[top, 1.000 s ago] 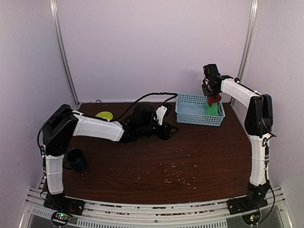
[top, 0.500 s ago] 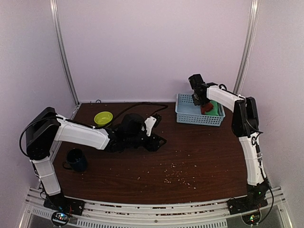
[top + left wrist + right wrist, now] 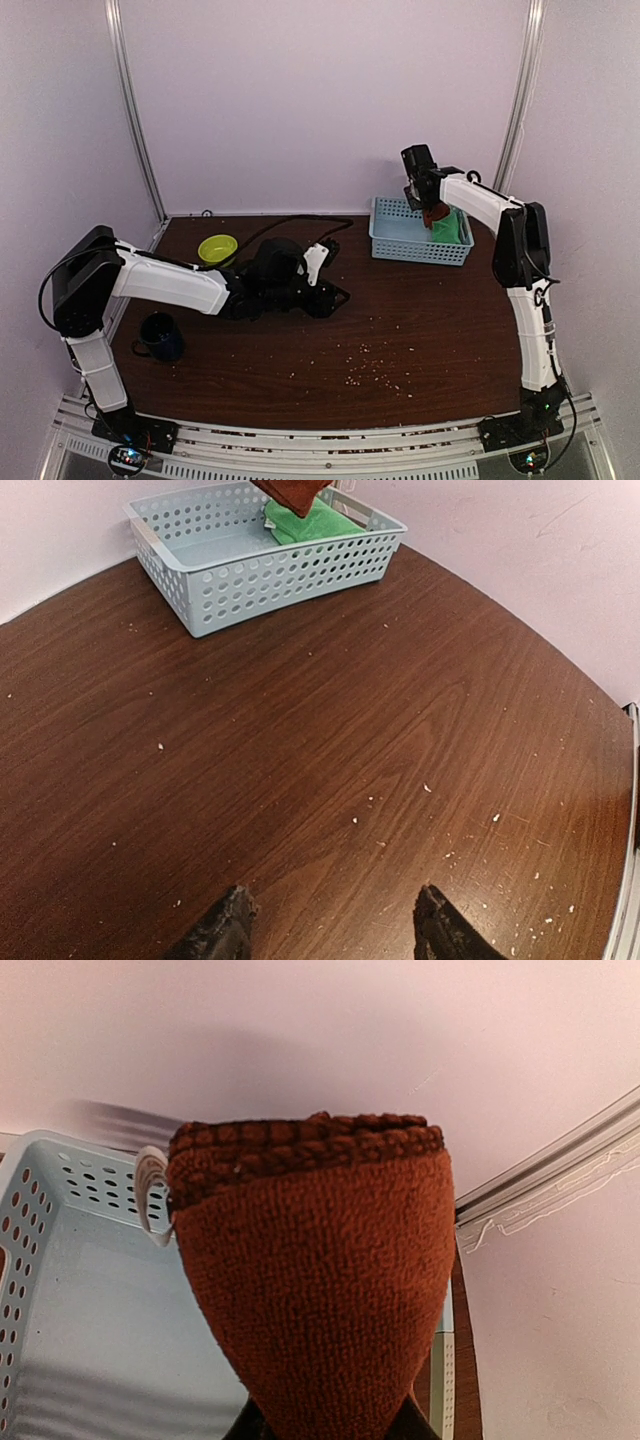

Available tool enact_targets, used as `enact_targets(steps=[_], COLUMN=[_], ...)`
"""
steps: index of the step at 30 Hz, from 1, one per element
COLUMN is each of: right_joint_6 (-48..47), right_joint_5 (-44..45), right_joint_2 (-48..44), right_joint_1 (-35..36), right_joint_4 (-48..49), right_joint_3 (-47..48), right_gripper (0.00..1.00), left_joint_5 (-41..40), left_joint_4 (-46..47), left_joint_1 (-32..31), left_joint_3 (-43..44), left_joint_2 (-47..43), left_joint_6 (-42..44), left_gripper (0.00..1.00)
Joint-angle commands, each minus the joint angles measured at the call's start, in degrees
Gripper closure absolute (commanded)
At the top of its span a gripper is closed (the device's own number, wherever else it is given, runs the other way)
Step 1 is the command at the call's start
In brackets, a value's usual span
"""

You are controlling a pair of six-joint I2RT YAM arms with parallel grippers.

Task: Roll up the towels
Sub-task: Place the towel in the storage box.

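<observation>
Rust-red towel [image 3: 310, 1290] hangs pinched in the right gripper [image 3: 430, 203] above the light-blue basket [image 3: 398, 247], where the green towel [image 3: 312, 522] lies; the left gripper [image 3: 335, 930] stands open and empty over the table [image 3: 330, 740]. Risk: a narrow pinch may slip, dropping the cloth bunched. The right wrist view shows the cloth narrowing into the jaws, unclear from above; the left wrist view shows the green towel lying folded.

You have two cloth towels, a rust-red towel [image 3: 310, 1290] and a bright green towel [image 3: 315, 522], one light-blue perforated plastic basket [image 3: 290, 568], one yellow-green round bowl [image 3: 218, 246], one dark blue mug [image 3: 160, 336]
</observation>
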Motion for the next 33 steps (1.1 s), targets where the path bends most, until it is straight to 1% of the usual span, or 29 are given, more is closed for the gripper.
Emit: enact_targets(steps=[1, 5, 6, 10, 14, 17, 21, 26, 31, 32, 33], right_joint_6=[3.0, 0.3, 0.0, 0.7, -0.4, -0.2, -0.1, 3.8, 6.6, 7.6, 8.5], right_joint_5=[6.9, 17.7, 19.0, 19.8, 23.3, 24.2, 23.8, 17.4, 13.4, 12.6, 11.3], right_joint_2=[-1.1, 2.6, 3.4, 4.9, 7.6, 9.0, 10.3, 12.3, 13.8, 13.9, 14.1], right_joint_1=[0.4, 3.0, 3.3, 3.5, 3.5, 3.4, 3.2, 2.7, 1.8, 1.5, 1.1], right_joint_4=[1.0, 2.8, 3.2, 2.9, 5.0, 5.3, 5.2, 1.5, 0.0, -0.3, -0.7], right_joint_3=[-0.5, -0.7, -0.8, -1.2, -1.4, -1.6, -2.3, -1.0, 0.1, 0.5, 1.2], right_gripper=[1.00, 1.00, 1.00, 1.00, 1.00, 1.00, 1.00, 1.00, 1.00, 0.94, 0.85], left_joint_5=[-0.3, 0.0, -0.1, -0.5, -0.7, -0.9, -1.5, -1.8, -1.7, -1.8, -1.8], left_joint_4=[1.5, 0.8, 0.4, -0.3, -0.9, -1.1, -1.4, -1.6, -1.5, -1.5, -1.5], left_joint_1=[-0.3, -0.3, -0.3, -0.3, -0.3, -0.3, -0.3, -0.3, -0.3, -0.3, -0.3], left_joint_3=[0.4, 0.8, 0.9, 0.6, 0.3, -0.2, -1.2, -1.8, -2.5, -2.6, -2.7], left_joint_2=[-0.3, -0.3, -0.4, -1.1, -1.5, -2.1, -2.8, -3.0, -3.3, -3.4, -3.4], left_joint_6=[-1.0, -1.2, -1.1, -0.7, -0.6, -0.8, -0.3, -0.3, -0.7, -0.8, -0.9], left_gripper=[0.43, 0.43, 0.43, 0.43, 0.43, 0.43, 0.43, 0.43, 0.43, 0.43, 0.43])
